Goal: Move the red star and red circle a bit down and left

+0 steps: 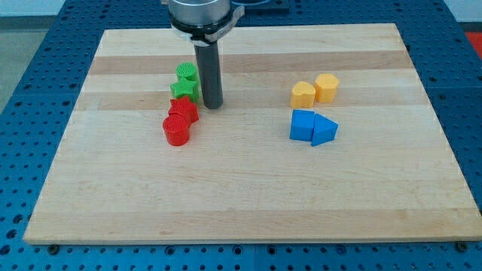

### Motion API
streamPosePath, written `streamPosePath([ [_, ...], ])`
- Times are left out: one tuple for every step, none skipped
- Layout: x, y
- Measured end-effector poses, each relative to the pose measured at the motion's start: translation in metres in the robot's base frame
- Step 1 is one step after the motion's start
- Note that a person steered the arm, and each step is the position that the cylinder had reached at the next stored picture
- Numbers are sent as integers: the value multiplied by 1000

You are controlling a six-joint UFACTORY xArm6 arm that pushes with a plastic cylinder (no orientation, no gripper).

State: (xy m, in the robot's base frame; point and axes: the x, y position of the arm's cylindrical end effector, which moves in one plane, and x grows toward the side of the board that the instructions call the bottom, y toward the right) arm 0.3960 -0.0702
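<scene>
The red star (183,110) lies on the wooden board (248,188), left of centre. The red circle (176,130) touches it just below and slightly left. My tip (213,105) rests on the board just right of the red star and a little above it, close to but apart from it. A green star (184,89) sits directly above the red star, with a green block (187,73) above that; my rod stands just right of both.
On the view's right, a yellow block (303,94) and a second yellow block (327,87) sit side by side. Below them a blue cube-like block (302,125) touches a blue triangular block (324,130). A blue perforated table surrounds the board.
</scene>
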Motion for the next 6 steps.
streamPosePath([
  [9, -24],
  [27, -50],
  [42, -68],
  [46, -83],
  [30, -87],
  [6, -86],
])
